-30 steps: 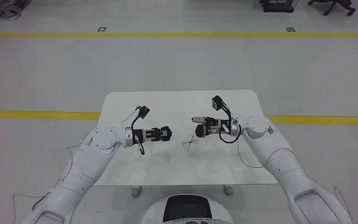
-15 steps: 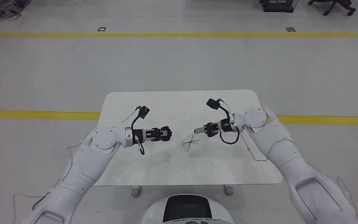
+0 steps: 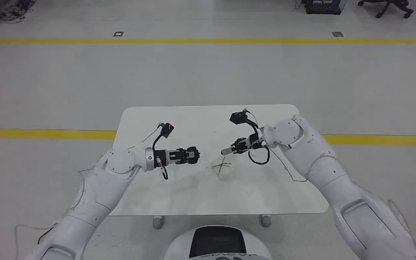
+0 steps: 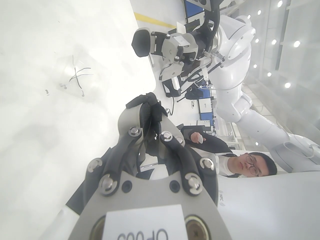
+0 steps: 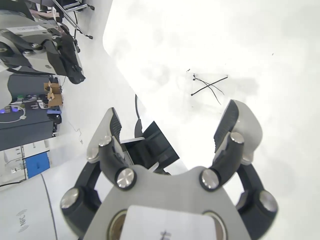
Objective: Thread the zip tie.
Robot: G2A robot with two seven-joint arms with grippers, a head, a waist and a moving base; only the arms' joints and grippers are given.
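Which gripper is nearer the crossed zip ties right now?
Right. The right gripper hangs just beyond the zip ties, nearly over them; the left gripper sits farther off to their left.

The table (image 3: 195, 123) is seen as smooth and faintly glossy; the ties (image 5: 209, 85) as thin black plastic; the pads (image 5: 225, 126) of the right gripper (image 5: 172, 108) as ribbed rubber.

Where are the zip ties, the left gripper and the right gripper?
zip ties (image 5: 209, 85), right wrist view, where the ties cross.
left gripper (image 4: 147, 101), left wrist view, at its closed tips.
right gripper (image 5: 172, 108), right wrist view, midway between its open jaws.
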